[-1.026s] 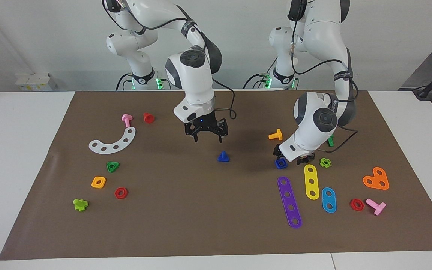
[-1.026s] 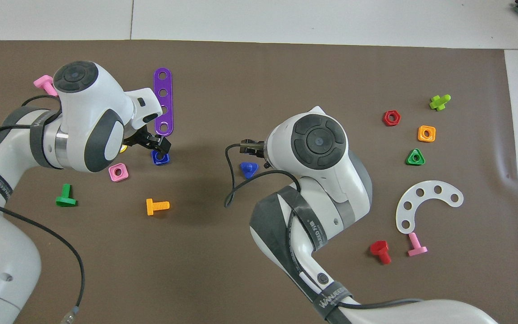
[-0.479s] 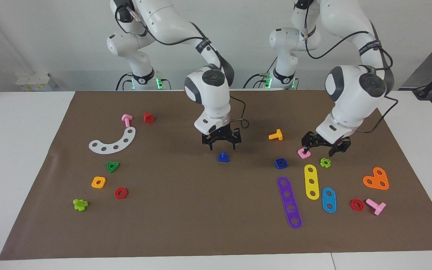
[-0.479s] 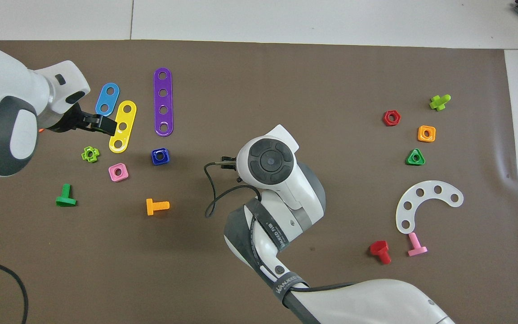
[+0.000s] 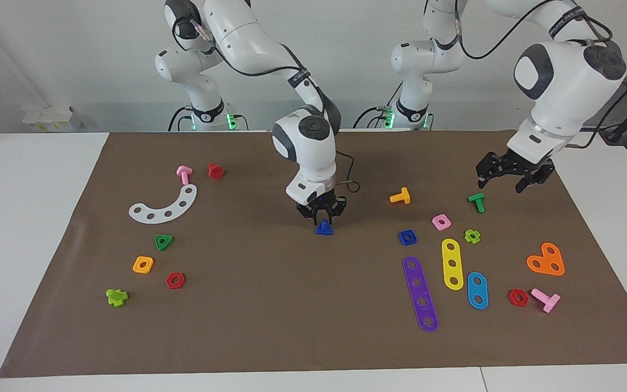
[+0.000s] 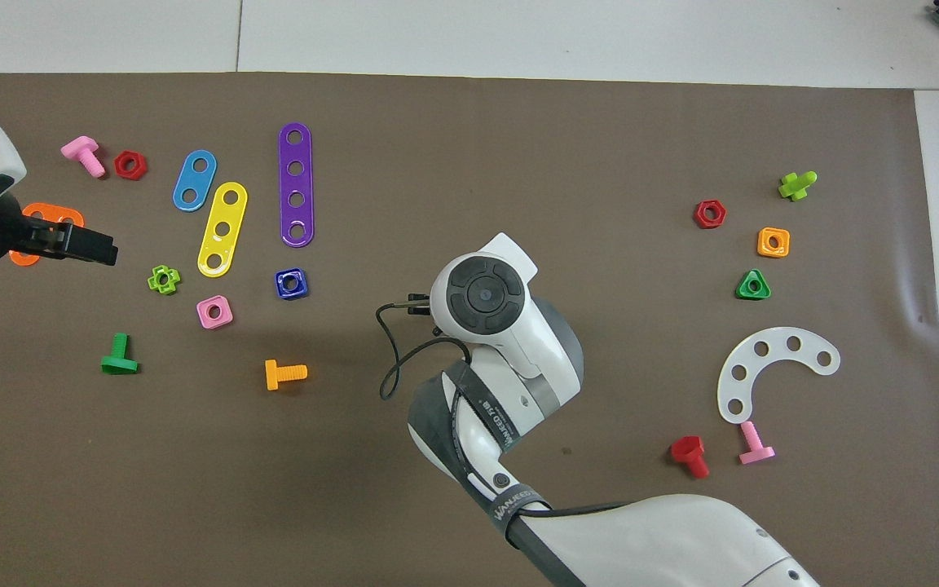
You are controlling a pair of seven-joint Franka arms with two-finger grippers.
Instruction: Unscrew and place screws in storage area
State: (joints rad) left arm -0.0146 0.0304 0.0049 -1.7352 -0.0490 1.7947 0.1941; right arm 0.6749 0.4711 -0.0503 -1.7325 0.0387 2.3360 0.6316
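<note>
Facing view shows your right gripper point(image 5: 322, 216) down on the blue screw point(image 5: 324, 228), which stands head-down, stem up, on the brown mat point(image 5: 292, 316) near the middle of the tabletop point(image 5: 30, 218). Its fingers straddle the stem and look part-way closed around it; you cannot tell from either view whether they have actually clamped. Coming straight down suits a stem that points upward, since it gives you two opposite sides to pinch. In the overhead view the right arm's wrist hides the screw completely, so judge contact from the facing view only.

Your left gripper point(image 5: 514, 173) hangs in the air over the mat at the left arm's end of the tabletop, fingers spread wide and holding nothing. It waits there, well apart from the blue square nut point(image 5: 407, 237), which lies free on the mat with nothing threaded in it. That suggests the unscrewing is done and the carry to storage comes next.
</note>
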